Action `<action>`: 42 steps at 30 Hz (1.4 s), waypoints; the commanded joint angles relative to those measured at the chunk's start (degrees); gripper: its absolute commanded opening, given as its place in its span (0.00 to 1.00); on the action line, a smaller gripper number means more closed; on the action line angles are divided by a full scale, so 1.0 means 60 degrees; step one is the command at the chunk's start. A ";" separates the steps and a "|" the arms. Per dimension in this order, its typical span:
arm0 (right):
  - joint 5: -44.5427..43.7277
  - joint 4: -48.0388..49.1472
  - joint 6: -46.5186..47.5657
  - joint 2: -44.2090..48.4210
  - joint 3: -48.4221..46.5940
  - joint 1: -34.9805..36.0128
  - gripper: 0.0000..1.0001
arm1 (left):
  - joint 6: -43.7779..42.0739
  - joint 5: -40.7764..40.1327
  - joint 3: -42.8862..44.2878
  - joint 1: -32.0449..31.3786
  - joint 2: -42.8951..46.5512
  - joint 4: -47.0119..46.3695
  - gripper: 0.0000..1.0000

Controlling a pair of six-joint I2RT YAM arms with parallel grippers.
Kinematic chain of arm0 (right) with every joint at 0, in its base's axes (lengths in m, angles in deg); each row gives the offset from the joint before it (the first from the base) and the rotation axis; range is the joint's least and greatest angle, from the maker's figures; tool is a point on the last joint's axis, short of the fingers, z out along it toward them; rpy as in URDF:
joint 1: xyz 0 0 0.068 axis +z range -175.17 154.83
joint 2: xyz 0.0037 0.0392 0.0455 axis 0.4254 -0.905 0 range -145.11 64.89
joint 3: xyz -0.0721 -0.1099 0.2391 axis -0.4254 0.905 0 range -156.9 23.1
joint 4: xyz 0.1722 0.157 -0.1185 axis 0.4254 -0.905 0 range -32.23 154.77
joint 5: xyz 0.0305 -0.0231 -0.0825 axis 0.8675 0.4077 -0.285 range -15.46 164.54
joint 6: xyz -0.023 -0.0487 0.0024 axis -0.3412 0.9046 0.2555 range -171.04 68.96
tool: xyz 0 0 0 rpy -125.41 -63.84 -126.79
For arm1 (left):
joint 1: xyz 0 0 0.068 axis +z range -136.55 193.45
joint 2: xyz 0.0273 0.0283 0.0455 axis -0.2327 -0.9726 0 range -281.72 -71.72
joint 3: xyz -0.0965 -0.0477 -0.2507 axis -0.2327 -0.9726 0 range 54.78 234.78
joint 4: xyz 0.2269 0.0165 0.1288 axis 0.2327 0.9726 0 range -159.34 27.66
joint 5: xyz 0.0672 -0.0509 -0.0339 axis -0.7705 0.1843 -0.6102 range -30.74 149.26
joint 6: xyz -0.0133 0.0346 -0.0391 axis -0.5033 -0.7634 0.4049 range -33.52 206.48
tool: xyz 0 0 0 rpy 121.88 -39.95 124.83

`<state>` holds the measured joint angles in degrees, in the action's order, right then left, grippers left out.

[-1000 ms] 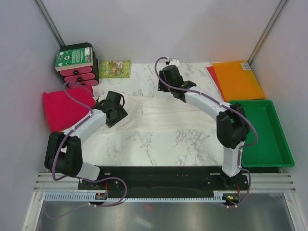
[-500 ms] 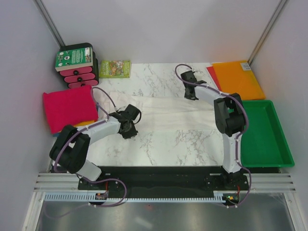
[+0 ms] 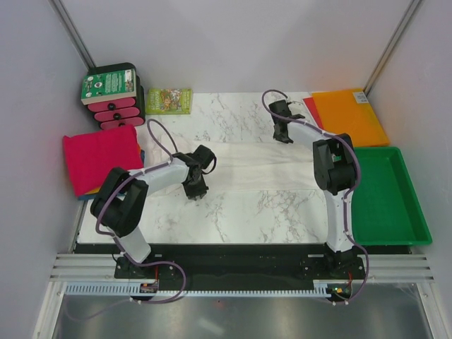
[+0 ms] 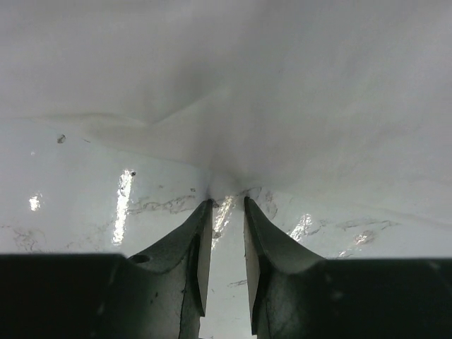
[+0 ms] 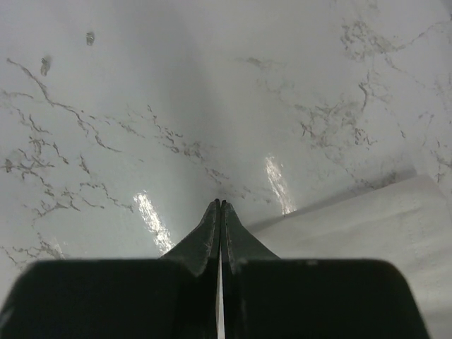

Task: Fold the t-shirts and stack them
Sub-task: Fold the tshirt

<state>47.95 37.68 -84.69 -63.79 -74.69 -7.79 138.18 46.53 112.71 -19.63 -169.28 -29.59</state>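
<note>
A thin white t-shirt (image 3: 254, 166) lies flat across the middle of the marble table. My left gripper (image 3: 196, 192) is down at its near left edge. In the left wrist view the jaws (image 4: 229, 201) stand narrowly apart, and the shirt's hem (image 4: 282, 85) puckers into their tips. My right gripper (image 3: 284, 135) is down at the shirt's far right corner. Its jaws (image 5: 220, 203) are pressed together on the marble, with the cloth's edge (image 5: 367, 226) against the right finger. A folded magenta-pink t-shirt (image 3: 99, 157) tops the pile at the left edge.
A flat orange sheet (image 3: 349, 116) lies at the back right, and a green tray (image 3: 392, 236) stands along the right edge. A black and pink box stack (image 3: 113, 95) and a green booklet (image 3: 168, 100) sit at the back left. Grey walls close both sides.
My left gripper moved right and nearer, from beside the pink pile to the white shirt's near left edge, and its jaws narrowed. My right gripper swung right to the far corner and shut.
</note>
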 commanded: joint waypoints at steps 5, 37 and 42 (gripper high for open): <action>0.1820 -0.0569 -0.1218 0.1362 0.3508 -0.0042 0.00 | -0.0061 -0.0383 0.0743 0.1250 -0.1405 0.0391 0.31; 0.5089 0.0442 -0.2903 0.4880 0.8376 0.5860 0.02 | -0.4483 0.0478 1.2681 0.0768 -0.7586 0.2883 0.43; 0.4158 -0.0271 -0.2625 0.5171 0.7600 0.6345 0.03 | -0.4648 0.0617 1.3636 0.0738 -0.7765 0.2926 0.47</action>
<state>77.22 46.75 -101.10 -31.40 -28.49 29.02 114.70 48.85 190.11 -14.95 -216.06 -11.36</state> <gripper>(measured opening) 0.030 0.460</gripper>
